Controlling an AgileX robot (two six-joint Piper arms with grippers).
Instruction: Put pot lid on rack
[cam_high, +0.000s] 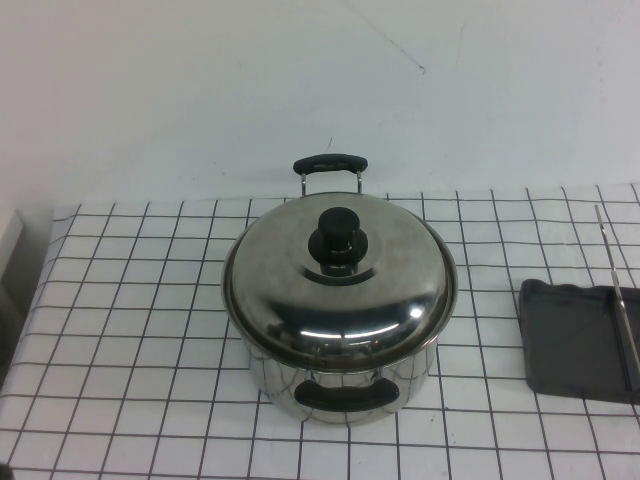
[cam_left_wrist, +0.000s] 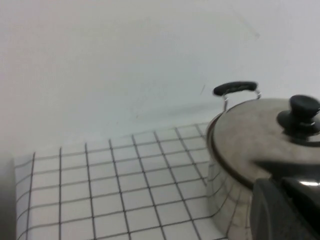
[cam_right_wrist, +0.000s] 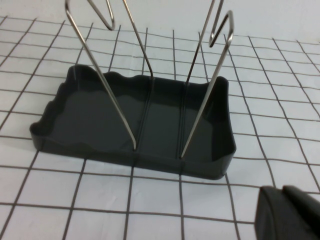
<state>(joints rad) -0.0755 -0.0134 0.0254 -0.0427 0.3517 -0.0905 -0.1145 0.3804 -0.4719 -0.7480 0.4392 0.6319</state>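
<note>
1. A round, domed, shiny stainless-steel pot lid (cam_high: 340, 285) with a black knob (cam_high: 340, 238) at its centre sits closed on a deep steel pot (cam_high: 345, 385) with two black handles. The pot stands in the middle of a white surface (cam_high: 130, 380) marked with a black grid.

2. A small dark grey rectangular rack (cam_high: 575, 340), a rimmed tray with thin upright metal wire rods (cam_right_wrist: 205, 95), lies to the right of the pot, well apart from it, near the right edge of the surface.

3. Handling, as a judgement: the lid looks stiff and fairly light, but its polished dome is likely slippery and offers no edge to pinch. The black knob is the natural place to take hold, gripped from above across its narrow neck.

4. The left pincer (cam_left_wrist: 285, 210) shows only as a dark blurred shape at the near edge of the left wrist view. It sits on the near side of the pot, higher than the knob and to the knob's left. Its fingers are shut.

5. The right pincer (cam_right_wrist: 290, 212) shows only as a dark corner in the right wrist view. It hovers on the near side of the rack, close to it and far from the lid. Its fingers are shut.

6. Neither pincer appears in the high view, and neither touches the lid.
</note>
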